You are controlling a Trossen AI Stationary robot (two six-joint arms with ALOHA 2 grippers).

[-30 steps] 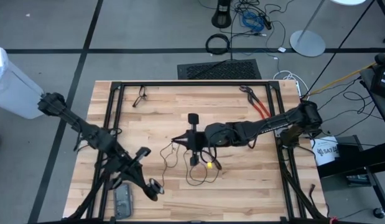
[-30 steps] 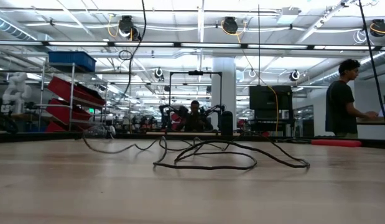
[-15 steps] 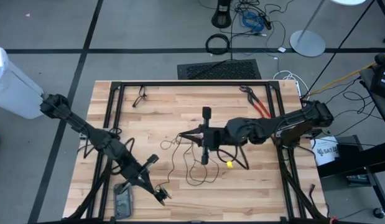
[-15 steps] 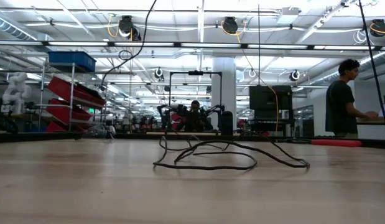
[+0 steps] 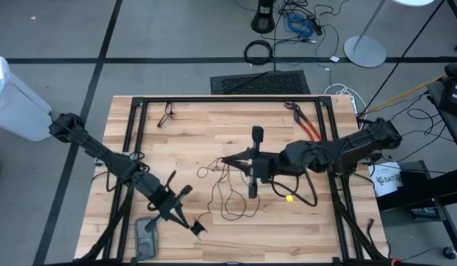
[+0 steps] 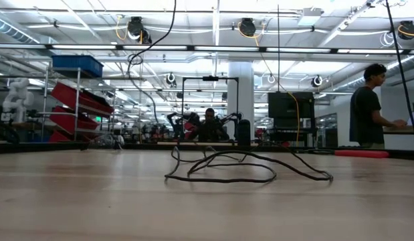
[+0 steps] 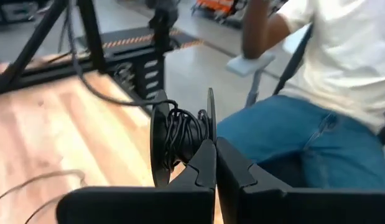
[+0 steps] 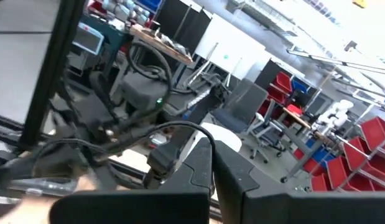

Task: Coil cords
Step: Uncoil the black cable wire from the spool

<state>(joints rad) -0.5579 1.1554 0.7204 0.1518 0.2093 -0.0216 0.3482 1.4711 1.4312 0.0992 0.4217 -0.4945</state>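
1. Black and thin, the cord (image 5: 229,193) lies in loose loops on the wooden table (image 5: 184,133) near the middle; from above, some stretches are too fine to follow.
2. At table height the cord (image 6: 223,169) shows as a low tangle, and neither of my grippers appears there.
3. My right gripper (image 5: 227,159) sits over the middle of the table, fingers pressed together. A strand of cord rises to the tip, so I take it as pinched, though the contact itself is hard to make out. In the right wrist view the closed fingers (image 8: 201,163) have a dark cable with a plug end just beyond them.
4. My left gripper (image 5: 198,228) is at the near edge, left of centre, fingers shut on a small black spool. Its wrist view shows closed fingers (image 7: 208,165), with a dark spool wound with cable (image 7: 180,138) at their tips.
5. A person in a white shirt and jeans (image 7: 316,106) is cut off at the frame.
6. Compared with a second ago, my right gripper has pulled rightward, and my left has come down lower.
7. Red-handled pliers (image 5: 306,123) lie at the far right.
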